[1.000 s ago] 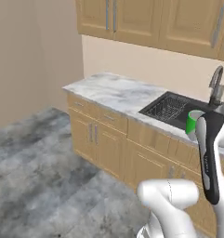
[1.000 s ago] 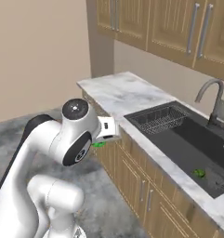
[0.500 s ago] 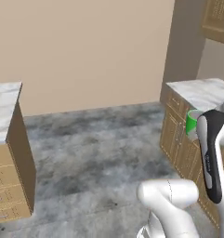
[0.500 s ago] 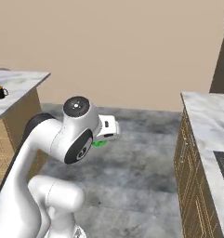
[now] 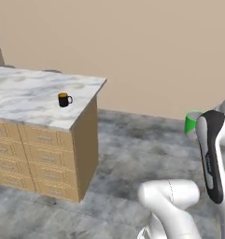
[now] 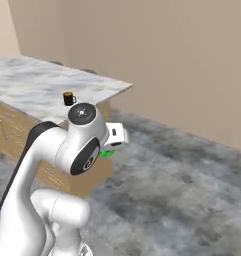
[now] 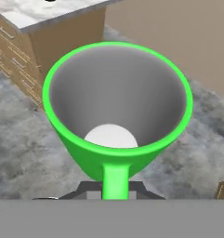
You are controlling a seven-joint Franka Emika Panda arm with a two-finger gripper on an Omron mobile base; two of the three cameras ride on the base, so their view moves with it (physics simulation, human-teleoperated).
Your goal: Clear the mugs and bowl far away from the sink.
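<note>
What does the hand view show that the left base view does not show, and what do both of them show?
Hand view alone: the inside of the green mug, grey with a pale round bottom, and its handle toward the claw. Left base view alone: a small black mug standing on the marble island top, above drawer fronts. Both: the green mug, the island, the grey floor and the beige wall.

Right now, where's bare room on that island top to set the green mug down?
Most of the marble island top is bare. Only a small black mug stands near its right end, short of the corner. Free patches: the wide stretch left of that mug, and the strip behind it toward the wall. The pincer holds the green mug.
</note>
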